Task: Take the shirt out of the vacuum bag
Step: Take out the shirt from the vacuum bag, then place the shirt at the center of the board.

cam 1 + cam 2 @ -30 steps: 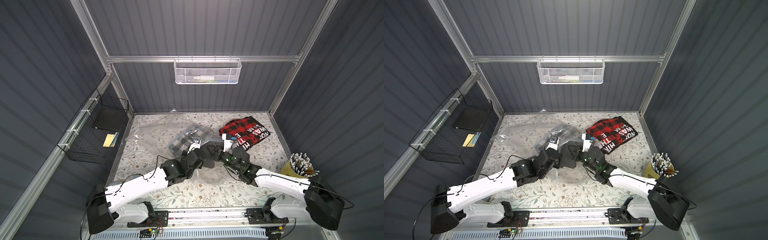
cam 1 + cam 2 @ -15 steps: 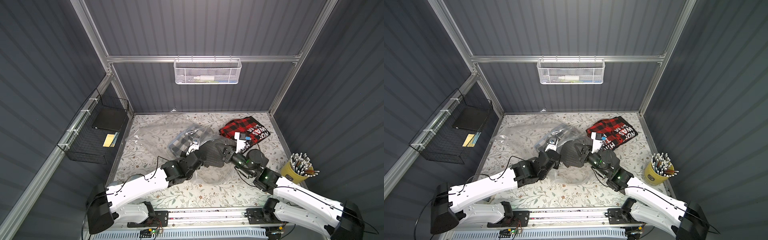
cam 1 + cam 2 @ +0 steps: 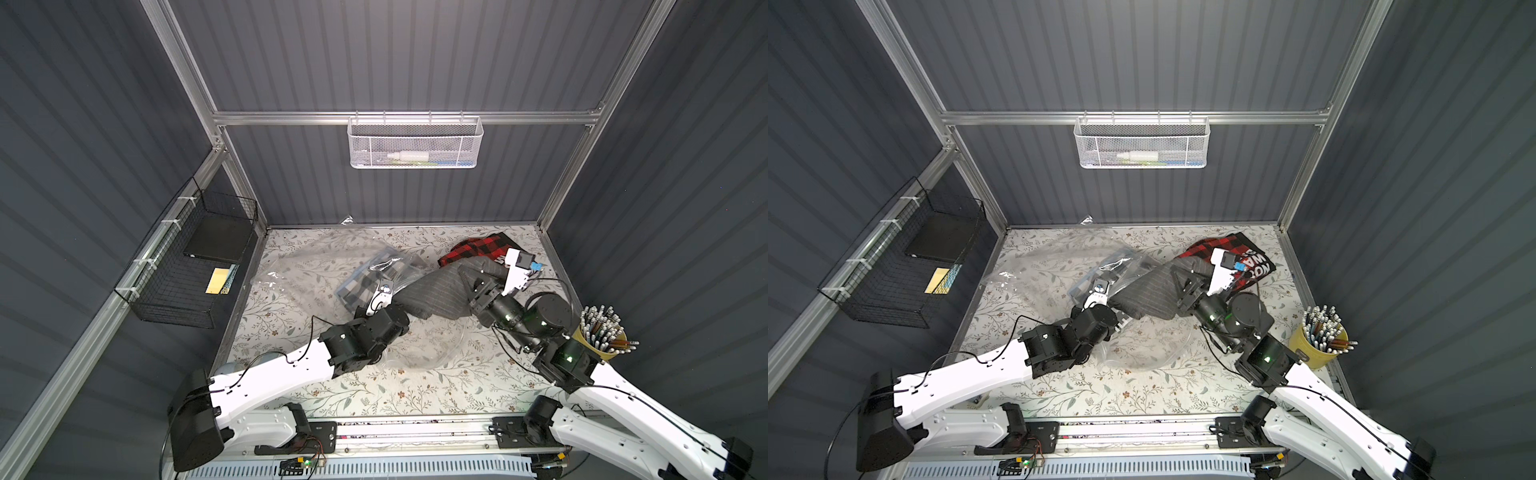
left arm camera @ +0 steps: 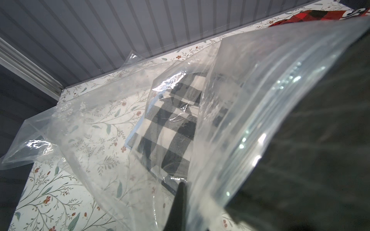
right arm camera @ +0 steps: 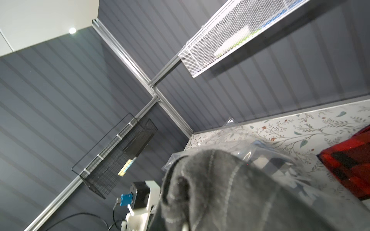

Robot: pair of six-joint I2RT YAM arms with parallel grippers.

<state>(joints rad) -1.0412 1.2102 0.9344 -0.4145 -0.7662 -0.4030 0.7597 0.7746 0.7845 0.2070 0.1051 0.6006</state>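
**Vacuum bag** [image 3: 316, 266]: clear, crinkled film. It lies slack across the left and middle of the floral-print table [image 3: 374, 395], with its mouth toward the arms.

**Left gripper** [image 3: 1119, 320]: jaws pressed together on the bag's mouth edge. The left wrist view shows one dark finger [image 4: 179, 200] against the ribbed zip band [image 4: 260, 112]; the other finger is hidden.

**Grey pinstriped shirt** [image 3: 436, 291]: soft woven cloth, bunched into a thick roll. One end is at the bag's mouth. The other is pinched in the right gripper [image 3: 471, 282], whose jaws are closed into the fabric.

**Black-and-white checked shirt** [image 4: 172, 124]: folded flat, inside the bag.

**View differences:** Both top views show the red plaid shirt [image 3: 1217, 245] lying flat on the table behind the right gripper, while the wrist views catch only a corner of it. In the right wrist view, grey cloth hides the fingers.
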